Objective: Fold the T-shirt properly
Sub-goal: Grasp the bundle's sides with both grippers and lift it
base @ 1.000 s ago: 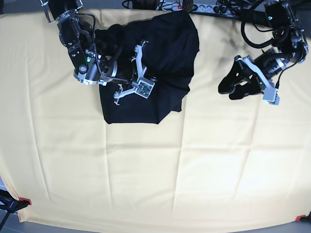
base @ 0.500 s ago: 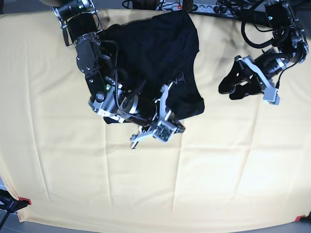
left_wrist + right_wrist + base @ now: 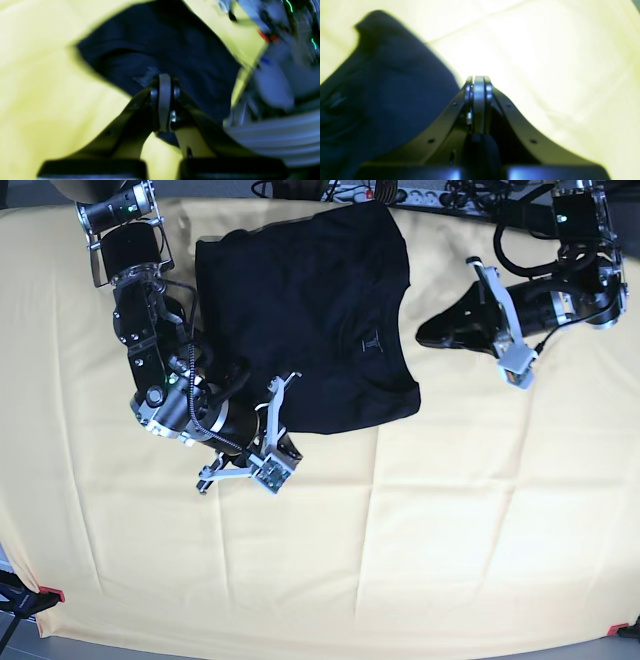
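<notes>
The dark T-shirt [image 3: 300,320] lies flat at the back middle of the yellow cloth, a small tag [image 3: 372,340] showing near its right side. My left gripper [image 3: 425,336] is shut, its tip just off the shirt's right edge. In the left wrist view the left gripper [image 3: 163,77] hangs shut before the T-shirt [image 3: 175,50], nothing visibly pinched. My right arm [image 3: 190,415] reaches in at the shirt's lower left. The right gripper [image 3: 478,80] is shut over bare yellow cloth, with the T-shirt [image 3: 382,100] to its upper right.
The pale yellow table cloth [image 3: 400,550] covers the whole table and shows crease lines. Cables and a power strip [image 3: 400,194] run along the back edge. Red clamps [image 3: 50,593] hold the front corners.
The right arm has drawn back to the lower left, off the shirt's lower edge, and the shirt now lies flatter. The left gripper has shut and swung left to the shirt's right edge.
</notes>
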